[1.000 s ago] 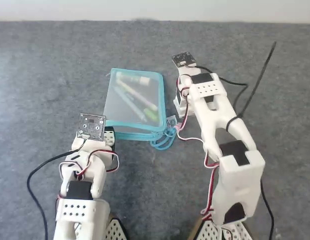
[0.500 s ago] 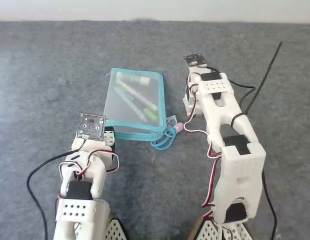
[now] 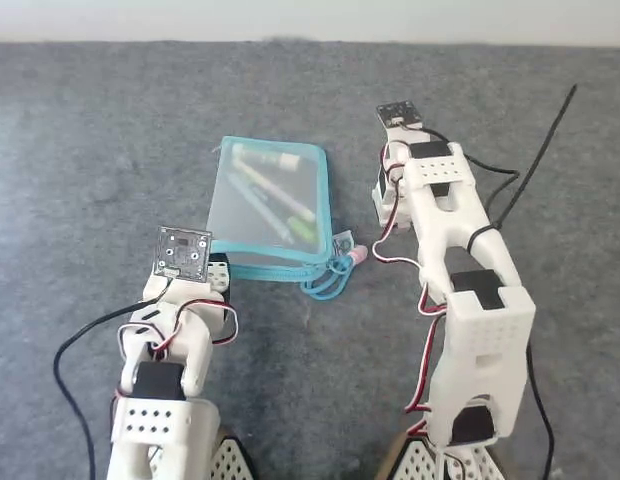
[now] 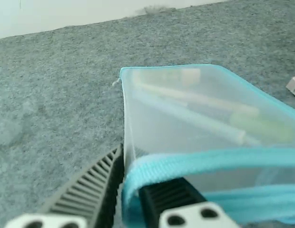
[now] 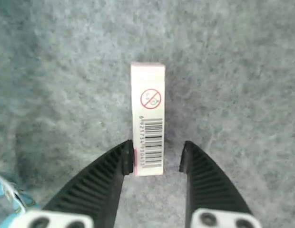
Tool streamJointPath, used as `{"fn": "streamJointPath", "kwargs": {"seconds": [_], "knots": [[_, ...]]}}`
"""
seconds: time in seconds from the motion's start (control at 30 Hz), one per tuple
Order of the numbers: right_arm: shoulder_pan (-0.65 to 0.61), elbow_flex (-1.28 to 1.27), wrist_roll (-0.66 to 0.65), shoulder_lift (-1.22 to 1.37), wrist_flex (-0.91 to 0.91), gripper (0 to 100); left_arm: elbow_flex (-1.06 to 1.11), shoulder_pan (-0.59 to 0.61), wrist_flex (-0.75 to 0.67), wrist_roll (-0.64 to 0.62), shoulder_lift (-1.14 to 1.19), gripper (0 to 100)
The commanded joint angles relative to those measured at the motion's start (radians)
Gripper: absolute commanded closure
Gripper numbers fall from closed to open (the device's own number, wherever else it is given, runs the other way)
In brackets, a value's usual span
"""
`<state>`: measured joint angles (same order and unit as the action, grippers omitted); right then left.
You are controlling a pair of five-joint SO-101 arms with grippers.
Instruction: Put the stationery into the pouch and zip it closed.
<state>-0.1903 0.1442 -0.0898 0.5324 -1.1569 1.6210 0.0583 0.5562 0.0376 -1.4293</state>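
**Black ribbed pincer astride the white box, pouch pinned at its rim**

Black, ribbed and spread apart, the right pincer grips nothing: it sits low over a slim white box, probably an eraser, lying flat on the grey felt desk. One jaw touches the box's long side and the other stands apart from it, so the pincer is off-centre. The box lies just beside the pouch's long edge.

The left pincer is clenched on the teal band at the pouch's near corner. Through the frosted wall, pens lie inside. Whether the zip is open wide enough cannot be told.

Risks, as I judge them:
- With one jaw already in contact, closing may shove or twist the box across the felt rather than seize it squarely.
- A grip near the box's end could let it pivot and drop on the way over.
- A shallow mouth, held at one corner, may catch the box on the teal rim.
- The loose teal loops by the zip end could snag a jaw.
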Motion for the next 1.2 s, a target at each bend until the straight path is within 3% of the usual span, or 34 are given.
{"fn": "streamJointPath", "kwargs": {"seconds": [0.0,0.17,0.57,0.83,1.03,1.17], "knots": [[0.008,0.054,0.005,-0.018,0.022,87.7,-0.022,-0.003,-0.031,0.008,-0.005,99],[0.012,0.051,0.005,-0.016,0.031,98.9,-0.022,-0.003,-0.031,0.008,-0.005,99],[0.008,0.018,0.006,-0.162,-0.173,99.1,-0.022,-0.002,-0.031,0.008,-0.005,99],[-0.031,-0.245,-0.078,-0.625,-0.283,99.1,-0.022,-0.002,-0.032,0.008,-0.005,99],[-0.188,-0.572,-0.132,-1.032,-0.292,99.1,-0.022,0.008,-0.031,0.008,-0.005,99],[-0.268,-0.631,-0.249,-1.130,-0.369,99.1,-0.021,0.005,-0.028,0.008,-0.005,99]]}}
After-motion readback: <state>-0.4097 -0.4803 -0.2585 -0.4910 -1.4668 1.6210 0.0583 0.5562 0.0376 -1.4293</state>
